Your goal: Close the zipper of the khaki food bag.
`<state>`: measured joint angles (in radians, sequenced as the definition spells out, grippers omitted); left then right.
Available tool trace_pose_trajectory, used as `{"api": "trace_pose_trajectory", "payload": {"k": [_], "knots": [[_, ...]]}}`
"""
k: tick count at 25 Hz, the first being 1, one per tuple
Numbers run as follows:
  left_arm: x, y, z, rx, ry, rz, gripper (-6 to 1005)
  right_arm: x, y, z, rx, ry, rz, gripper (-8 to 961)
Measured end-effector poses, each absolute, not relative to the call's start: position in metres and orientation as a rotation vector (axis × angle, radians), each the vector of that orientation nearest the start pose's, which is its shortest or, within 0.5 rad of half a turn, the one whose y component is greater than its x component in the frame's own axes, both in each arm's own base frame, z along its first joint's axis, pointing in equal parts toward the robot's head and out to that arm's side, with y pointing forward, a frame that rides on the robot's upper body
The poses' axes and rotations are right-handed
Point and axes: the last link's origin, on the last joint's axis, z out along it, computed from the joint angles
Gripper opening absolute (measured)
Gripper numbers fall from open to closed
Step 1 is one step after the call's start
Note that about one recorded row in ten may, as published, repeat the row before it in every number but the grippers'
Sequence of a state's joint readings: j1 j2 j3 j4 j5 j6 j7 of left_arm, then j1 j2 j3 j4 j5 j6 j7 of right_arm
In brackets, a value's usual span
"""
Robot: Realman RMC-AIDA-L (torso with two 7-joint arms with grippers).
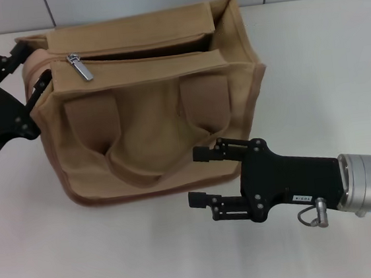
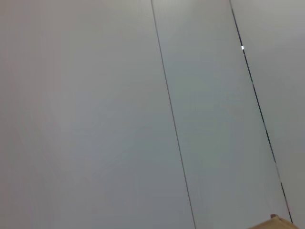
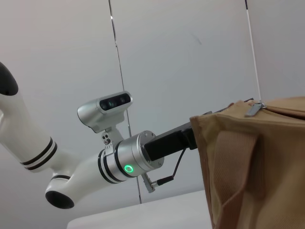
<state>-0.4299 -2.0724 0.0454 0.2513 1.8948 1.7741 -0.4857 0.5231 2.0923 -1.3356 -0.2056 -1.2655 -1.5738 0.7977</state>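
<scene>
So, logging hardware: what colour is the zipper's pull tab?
Silver metal pull tab, clearest in the head view.

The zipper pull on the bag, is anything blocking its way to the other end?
Nothing visible blocks it. The zipper pull sits at the left end of the khaki food bag, and the open slot to its right looks clear. The left end effector is at that end; the right end effector hovers in front, open.

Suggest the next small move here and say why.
Probably close the left end effector on the bag's left end. The khaki food bag gapes, the slider sits at its left end, and the open right end effector hangs low by the bag's front. The left end effector is open at the bag's left end.
</scene>
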Motion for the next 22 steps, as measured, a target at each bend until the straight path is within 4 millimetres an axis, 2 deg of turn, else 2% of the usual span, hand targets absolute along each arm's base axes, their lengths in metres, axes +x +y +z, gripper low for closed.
{"api": "trace_pose_trajectory", "payload": {"k": [1, 12, 17, 22], "knots": [[-0.2945, 0.2823, 0.0234, -2.005, -0.075, -1.05, 626, 0.2336, 0.2669, -0.0834, -2.77, 0.29, 1.122, 687], [-0.2945, 0.2845, 0.0236, -1.985, -0.111, -1.067, 193, 0.2365, 0.2659, -0.0835, -2.759, 0.313, 1.117, 683], [-0.2954, 0.2886, 0.0258, -1.988, -0.177, -1.091, 83, 0.237, 0.2674, -0.0834, -2.745, 0.309, 1.112, 681], [-0.2936, 0.2906, 0.0265, -1.992, -0.214, -1.124, 67, 0.2348, 0.268, -0.0802, -2.71, 0.323, 1.159, 679]]}}
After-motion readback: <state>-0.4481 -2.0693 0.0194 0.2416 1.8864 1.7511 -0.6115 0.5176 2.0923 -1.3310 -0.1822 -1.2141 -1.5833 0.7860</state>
